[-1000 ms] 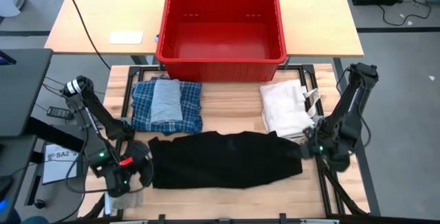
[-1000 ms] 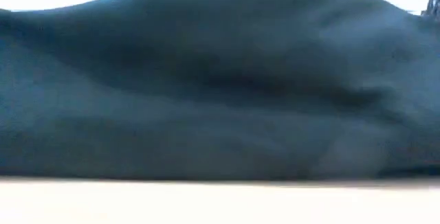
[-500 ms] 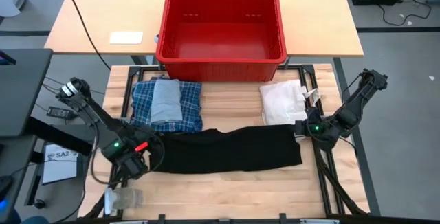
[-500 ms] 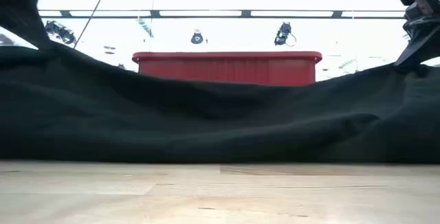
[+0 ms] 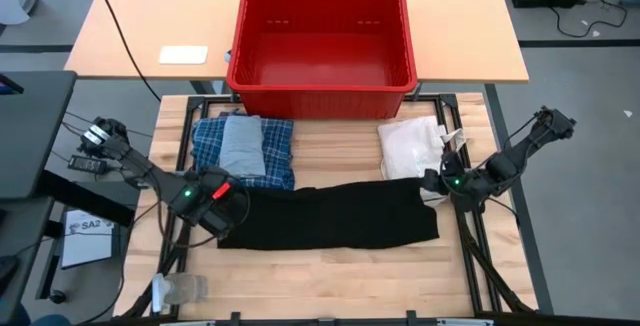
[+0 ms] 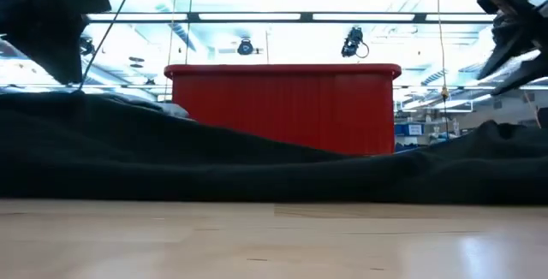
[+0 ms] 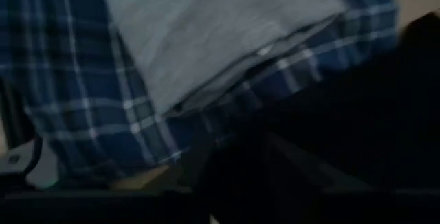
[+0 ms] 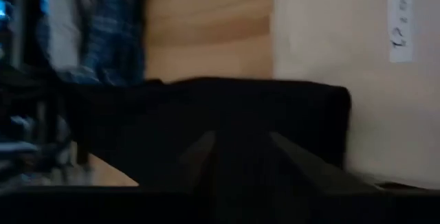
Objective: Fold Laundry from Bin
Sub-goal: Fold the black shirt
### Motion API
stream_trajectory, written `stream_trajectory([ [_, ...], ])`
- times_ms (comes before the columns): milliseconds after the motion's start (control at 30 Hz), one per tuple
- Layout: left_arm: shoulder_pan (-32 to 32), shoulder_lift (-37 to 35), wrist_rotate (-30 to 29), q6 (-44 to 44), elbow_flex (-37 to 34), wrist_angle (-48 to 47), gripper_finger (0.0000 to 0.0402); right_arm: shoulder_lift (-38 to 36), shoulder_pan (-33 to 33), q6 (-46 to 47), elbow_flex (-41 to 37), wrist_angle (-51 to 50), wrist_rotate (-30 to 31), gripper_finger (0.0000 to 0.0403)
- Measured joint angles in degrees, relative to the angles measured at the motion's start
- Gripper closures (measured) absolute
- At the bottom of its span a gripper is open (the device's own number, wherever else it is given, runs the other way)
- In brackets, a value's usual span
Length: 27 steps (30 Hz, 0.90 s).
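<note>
your red bin (image 5: 322, 41) sits empty on the far table, and in front of it the black piece (image 5: 330, 216) lies folded in a long strip across the near table, with the plaid shirt (image 5: 208, 152) and light grey piece (image 5: 240, 144) stacked just behind its left end. your left gripper (image 5: 222, 213) and right gripper (image 5: 437, 182) sit at the strip's two ends; both claws are partly open, though you cannot tell whether they are still opening.

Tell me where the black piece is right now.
In the high view the black piece lies folded into a long strip across the table's middle, just in front of the plaid shirt and white bag, between the left gripper and right gripper.
</note>
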Motion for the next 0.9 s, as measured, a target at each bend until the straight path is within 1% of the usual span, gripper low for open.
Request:
stream_trajectory([
  [67,0.76,-0.01,2.42,0.07,0.02,-0.38,0.0245,-0.03,-0.67,-0.04,0.71,1.04,1.2,0.0253],
  [100,0.91,-0.02,4.26,0.24,0.13,-0.23,0.0228,-0.02,-0.92,-1.85,1.04,3.13,1.98,0.0241],
  [167,0.36,0.02,7.02,0.23,1.39,0.37,0.0203,0.0,-1.56,-10.18,1.79,10.68,2.91,0.0222],
  [233,-1.15,-0.04,5.85,-0.65,3.44,3.81,0.0187,0.65,-2.86,-20.43,2.06,19.09,0.84,0.0213],
  [267,-2.14,-0.02,3.54,-1.64,4.4,6.13,0.0183,1.38,-3.78,-24.85,2.08,22.88,-0.94,0.0212],
  [400,-5.89,0.27,-9.41,-8.26,5.72,17.5,0.0184,5.94,-7.76,-37.17,2.06,31.75,-10.05,0.0214],
  [467,-6.76,1.97,-12.14,-10.21,5.76,23.01,0.019,8.68,-10.22,-41.67,2.06,34.61,-14.27,0.0215],
  [600,-7.36,8.99,-11.67,-9.29,5.74,37.26,0.0201,14.62,-15.89,-54.22,2.05,42.97,-23.04,0.0215],
  [667,-7.17,13.11,-8.42,-6.9,5.74,45.1,0.0207,17.84,-19.33,-60.58,2.06,47.13,-27.47,0.0215],
  [733,-6.77,17.11,-5.38,-2.45,5.69,52.53,0.0216,21.17,-23.01,-66.93,2.05,50.41,-32.5,0.0215],
  [800,-6.39,20.97,-4.45,0.08,5.7,60.66,0.0226,25.05,-26.73,-73.73,2.03,54.06,-38.95,0.0215],
  [867,-5.48,24.51,-4.52,-0.95,5.7,64.82,0.0237,29.29,-30.09,-79.53,2.03,57.44,-45.62,0.0217],
  [900,-4.85,26.18,-4.46,-3.12,5.71,66.33,0.0243,31.5,-31.39,-81.73,2.03,58.61,-48.75,0.022],
])
